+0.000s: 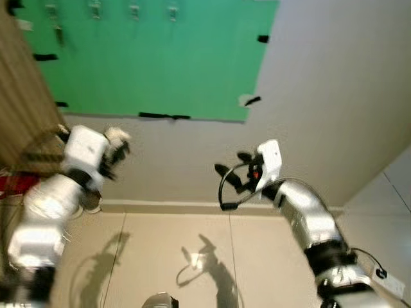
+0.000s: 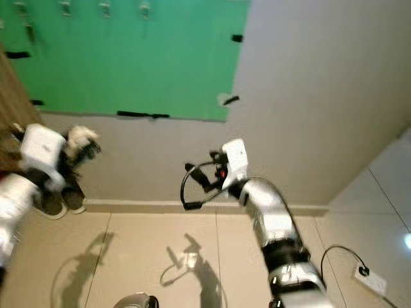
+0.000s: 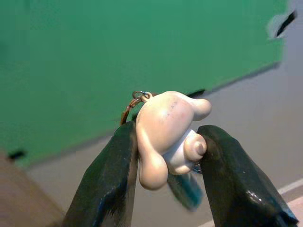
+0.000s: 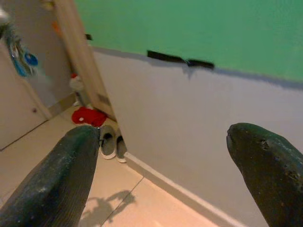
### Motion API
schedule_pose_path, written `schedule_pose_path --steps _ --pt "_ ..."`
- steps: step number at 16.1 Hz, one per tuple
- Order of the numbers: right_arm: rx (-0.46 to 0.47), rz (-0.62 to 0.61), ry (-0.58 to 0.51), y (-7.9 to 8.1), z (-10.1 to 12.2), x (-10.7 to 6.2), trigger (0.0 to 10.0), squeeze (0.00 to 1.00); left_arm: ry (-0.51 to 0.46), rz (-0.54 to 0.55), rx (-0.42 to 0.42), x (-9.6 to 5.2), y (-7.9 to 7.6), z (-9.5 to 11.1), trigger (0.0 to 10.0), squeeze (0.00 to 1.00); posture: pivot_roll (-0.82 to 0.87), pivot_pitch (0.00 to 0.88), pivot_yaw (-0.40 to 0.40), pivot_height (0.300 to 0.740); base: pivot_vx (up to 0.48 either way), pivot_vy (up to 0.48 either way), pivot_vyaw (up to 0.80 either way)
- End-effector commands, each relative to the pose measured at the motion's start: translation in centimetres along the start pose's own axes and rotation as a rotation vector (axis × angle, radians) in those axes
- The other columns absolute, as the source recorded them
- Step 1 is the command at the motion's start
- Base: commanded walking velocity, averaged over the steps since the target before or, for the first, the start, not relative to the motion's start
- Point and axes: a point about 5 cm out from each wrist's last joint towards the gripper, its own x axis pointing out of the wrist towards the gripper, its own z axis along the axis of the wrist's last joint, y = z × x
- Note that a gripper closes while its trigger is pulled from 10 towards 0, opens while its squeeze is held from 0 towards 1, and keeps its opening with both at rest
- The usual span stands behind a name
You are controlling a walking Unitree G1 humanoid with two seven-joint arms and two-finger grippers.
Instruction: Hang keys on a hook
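My left gripper (image 3: 165,156) is shut on a cream figure keychain (image 3: 168,132) with a thin ring (image 3: 135,101) and a blue tag hanging behind it. In the head views the left gripper (image 1: 115,151) is raised on the left, below the green panel (image 1: 154,58) on the wall. Several metal hooks (image 1: 133,10) run along the panel's top edge, and one at the far left (image 1: 56,29) carries something dark. My right gripper (image 1: 232,168) stands open in mid-air facing the wall, with nothing between its fingers (image 4: 57,184).
A wooden door edge (image 1: 19,109) stands at the left, with shoes (image 2: 61,199) and a red item (image 4: 90,116) on the floor by it. The grey wall meets a beige tiled floor (image 1: 192,256) at a skirting board. A cable and socket (image 2: 366,279) lie at the right.
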Motion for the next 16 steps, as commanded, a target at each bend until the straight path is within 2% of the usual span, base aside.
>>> schedule_pose_path --steps 1,4,8,9,11,13,16 --pt "-0.036 0.053 -0.027 0.2 1.7 0.5 10.0 0.00 -0.017 -0.065 -0.009 0.3 0.2 0.3 10.0 0.00 0.06 0.000 -0.049 0.740 0.000 0.000 0.00" --pt "-0.096 0.149 -0.013 0.4 3.4 1.1 10.0 0.00 -0.026 -0.143 0.008 1.5 1.6 0.9 10.0 0.00 0.05 0.000 -0.053 0.740 0.000 0.000 0.00" --pt "-0.159 0.273 -0.001 1.3 5.2 2.3 10.0 0.00 -0.088 -0.353 0.013 4.0 0.0 3.2 10.0 0.00 0.05 0.000 -0.053 0.740 0.000 0.000 0.00" --pt "-0.167 0.305 0.000 1.6 5.5 2.5 10.0 0.00 -0.118 -0.410 -0.008 4.5 -0.3 4.1 10.0 0.00 0.05 0.000 -0.051 0.740 0.000 0.000 0.00" --pt "-0.186 0.354 0.012 2.1 5.8 2.9 10.0 0.00 -0.158 -0.530 -0.017 4.5 -0.7 5.1 10.0 0.00 0.05 0.000 -0.047 0.740 0.000 0.000 0.00" --pt "-0.202 0.388 0.012 2.3 6.1 3.1 10.0 0.00 -0.143 -0.632 0.029 4.3 -1.2 5.3 10.0 0.00 0.05 0.000 -0.041 0.740 0.000 0.000 0.00" --pt "-0.203 0.405 0.014 2.3 6.4 3.0 10.0 0.00 -0.140 -0.725 0.063 3.9 -1.8 5.3 10.0 0.00 0.05 0.000 -0.045 0.740 0.000 0.000 0.00"
